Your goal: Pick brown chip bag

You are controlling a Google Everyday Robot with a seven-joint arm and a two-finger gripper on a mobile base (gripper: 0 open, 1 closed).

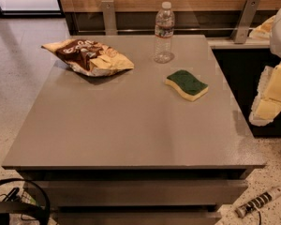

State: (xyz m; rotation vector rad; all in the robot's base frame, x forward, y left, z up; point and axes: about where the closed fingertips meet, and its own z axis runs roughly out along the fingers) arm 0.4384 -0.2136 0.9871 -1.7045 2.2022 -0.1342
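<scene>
The brown chip bag point(86, 56) lies crinkled on the far left part of the grey table point(131, 130), with a dark brown centre, white lettering and tan-yellow edges. My gripper point(268, 102) shows as white and pale yellow parts at the right edge of the camera view, off the table's right side and far from the bag. It holds nothing that I can see.
A clear plastic water bottle point(164, 32) stands at the far middle of the table. A green-and-yellow sponge point(187, 84) lies to the right of centre. A wooden wall and metal rail run behind the table. Cables lie on the speckled floor at the bottom left.
</scene>
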